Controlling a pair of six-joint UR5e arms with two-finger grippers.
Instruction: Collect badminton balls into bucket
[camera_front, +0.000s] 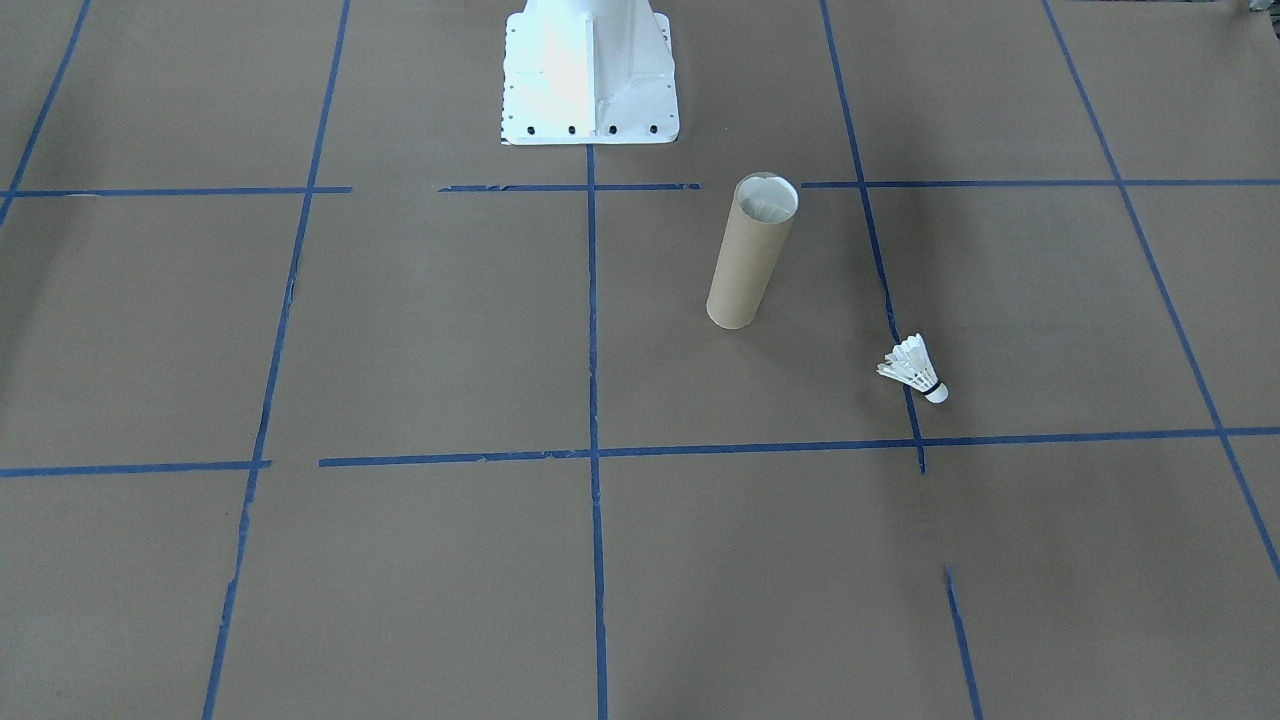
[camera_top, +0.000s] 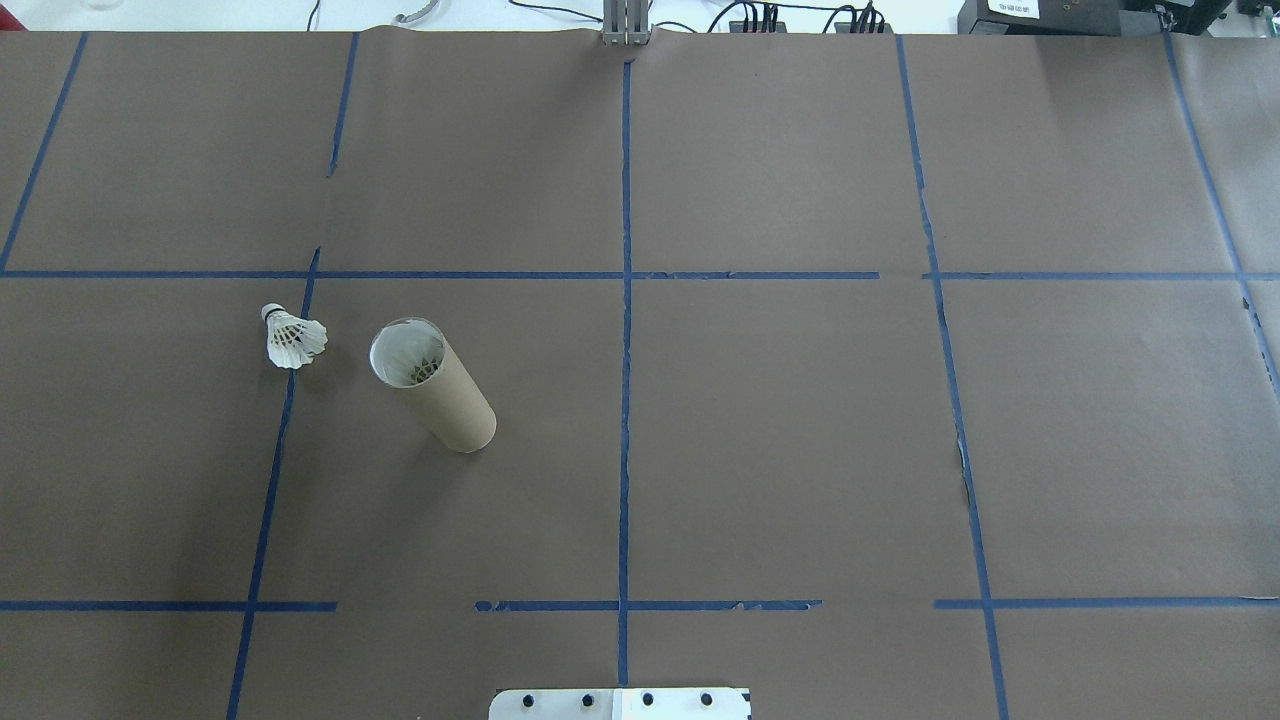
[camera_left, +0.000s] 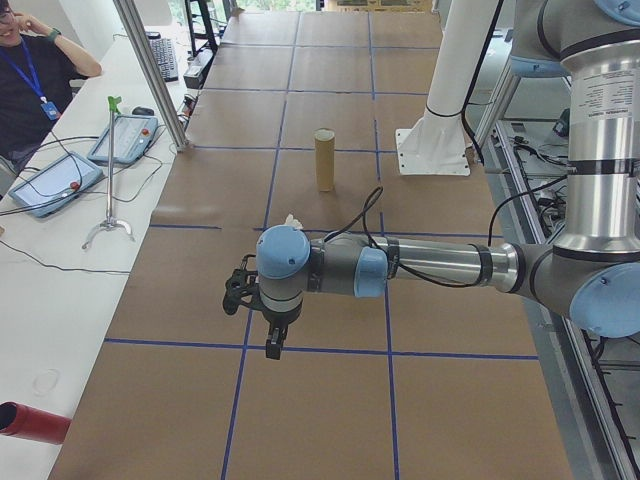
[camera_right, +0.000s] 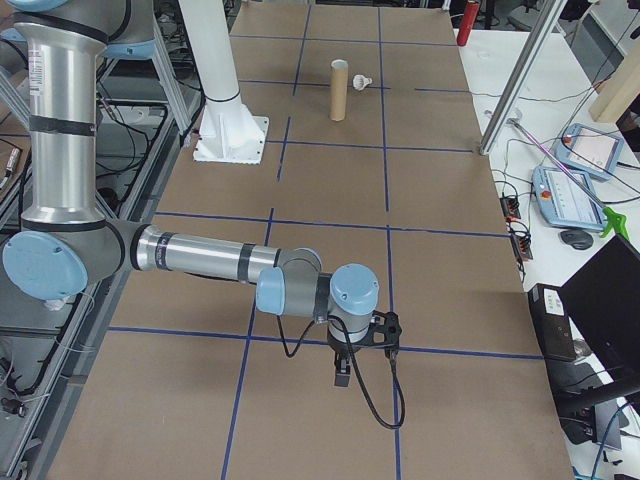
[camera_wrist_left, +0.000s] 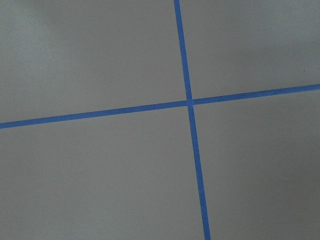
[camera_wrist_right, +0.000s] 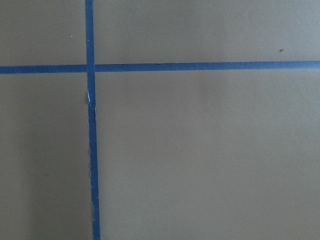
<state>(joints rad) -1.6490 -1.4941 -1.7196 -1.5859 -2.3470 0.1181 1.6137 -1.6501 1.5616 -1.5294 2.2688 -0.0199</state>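
Note:
The bucket (camera_front: 750, 255) (camera_top: 435, 385), a tall brown cardboard tube, stands upright on the brown table; white feathers show inside it from overhead. One badminton ball (camera_front: 912, 368) (camera_top: 293, 340) lies on its side on a blue tape line, a short way from the bucket on the robot's left. Both also appear in the side views: bucket (camera_left: 324, 160) (camera_right: 339, 90), badminton ball (camera_right: 365, 81). My left gripper (camera_left: 272, 345) and right gripper (camera_right: 341, 372) hang over the table ends, far from both; I cannot tell whether either is open or shut. The wrist views show only bare table and tape.
The white robot base (camera_front: 590, 75) (camera_top: 620, 703) stands at the table's robot side. Beyond the far edge lie teach pendants (camera_left: 50, 185) and a metal post (camera_left: 150, 70), with a person (camera_left: 30, 80) seated. A red cylinder (camera_left: 30, 420) lies at the corner.

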